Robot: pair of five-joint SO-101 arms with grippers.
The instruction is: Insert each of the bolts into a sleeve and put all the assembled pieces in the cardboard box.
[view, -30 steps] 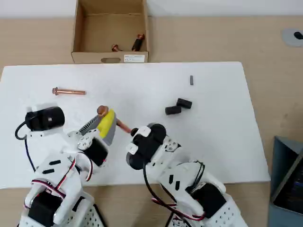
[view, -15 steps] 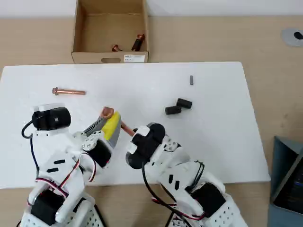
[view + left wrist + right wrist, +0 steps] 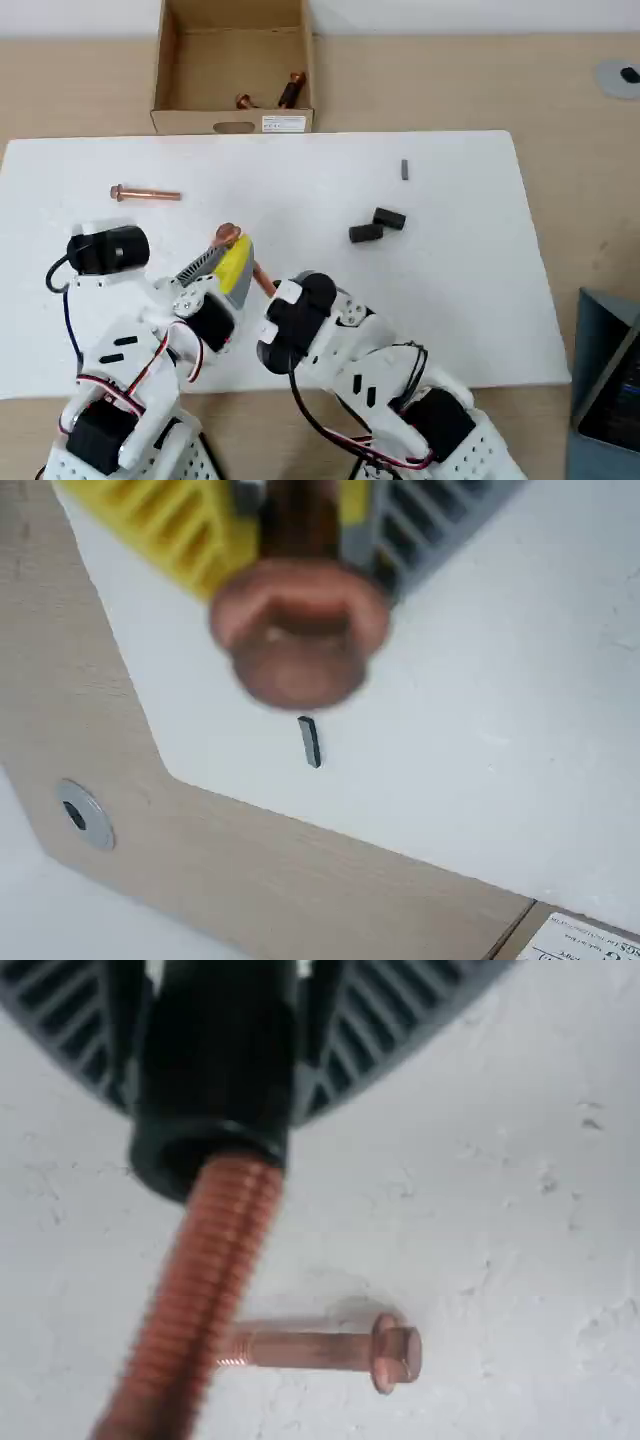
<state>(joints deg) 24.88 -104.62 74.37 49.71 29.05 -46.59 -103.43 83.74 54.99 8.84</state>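
bolt (image 3: pixel 205 1270) thread sits in black sleeve (image 3: pixel 215 1080), right wrist view

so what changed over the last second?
Left end effector, shut on a bolt, moved right. Right end effector, shut on a sleeve, shifted left toward it; the bolt's thread enters the sleeve. Loose bolt, two spare sleeves and box stayed put.

Both white plastic arms (image 3: pixel 120 360) carried black servo motors (image 3: pixel 208 322) and red-and-black cables (image 3: pixel 150 362). The left gripper (image 3: pixel 225 250) had a yellow finger (image 3: pixel 233 264) and a grey ribbed finger (image 3: pixel 195 266).
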